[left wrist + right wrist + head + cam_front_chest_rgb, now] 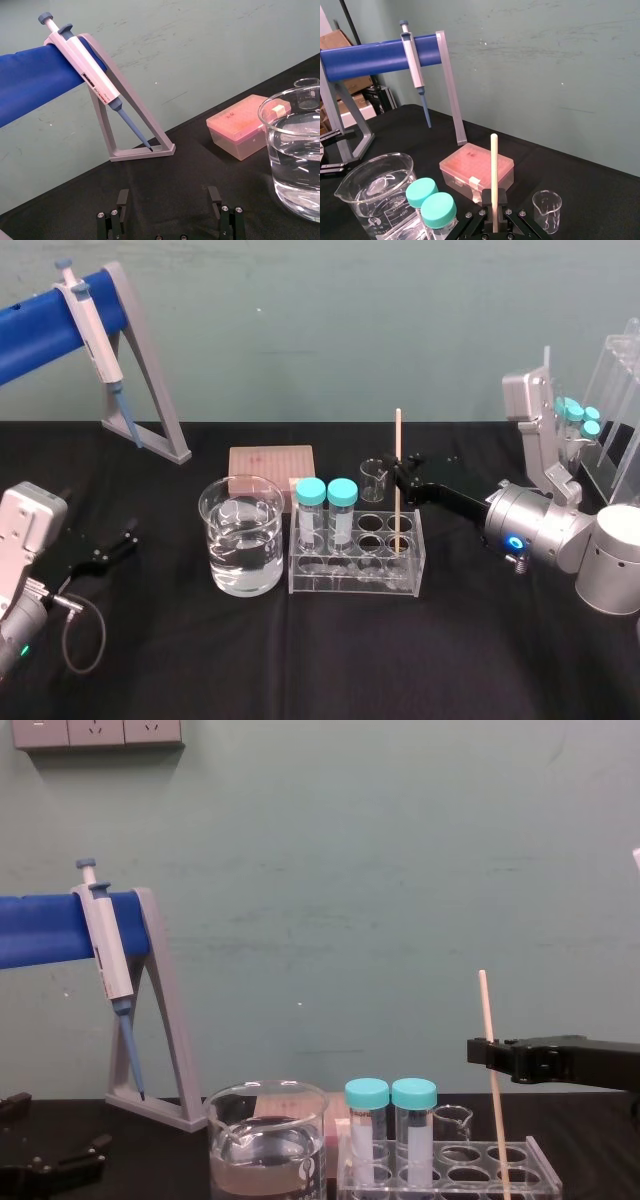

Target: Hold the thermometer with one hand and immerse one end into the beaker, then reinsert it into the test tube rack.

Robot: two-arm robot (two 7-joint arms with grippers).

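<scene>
Black fingers [486, 196] of the right hand [403, 470] are pressed together on the thermometer [398, 435], gripping the thin cream rod about halfway up. The rod stands upright with its lower end down in the right-rear hole of the test tube rack [350, 582], back in place after its dip in the beaker. The right arm reaches in from the right edge of the black worktop [300, 660].

Just behind the hand sits a tiny clear beaker [373, 480], and a pink lidded box [271, 462] lies farther back. Two teal-capped tubes [312, 492] stand in the rack's left end, between the thermometer and the beaker [240, 550]. The beaker holds water and sits just beside the rack's left end, near the middle of the worktop.

The left hand [168, 196] rests near the left edge, fingers apart and holding nothing (it looks parked). A grey stand [160, 380] carrying a pipette is at the rear left corner.

Several things could go wrong in a task like this:
- **Lifting out:** if the lift is not straight up, the rod could catch the hole's rim and drag or tip the light rack.
- **Crossing to the beaker:** if the rod is carried across too low, its lower end could strike the teal caps or the beaker's rim.
- **Grip:** so thin a rod may also pivot in the grip.
- **Reinserting:** a tilted rod would likely miss the small hole on the way back.
- **Backing away:** a rearward drift of the hand could knock the tiny beaker over.
</scene>
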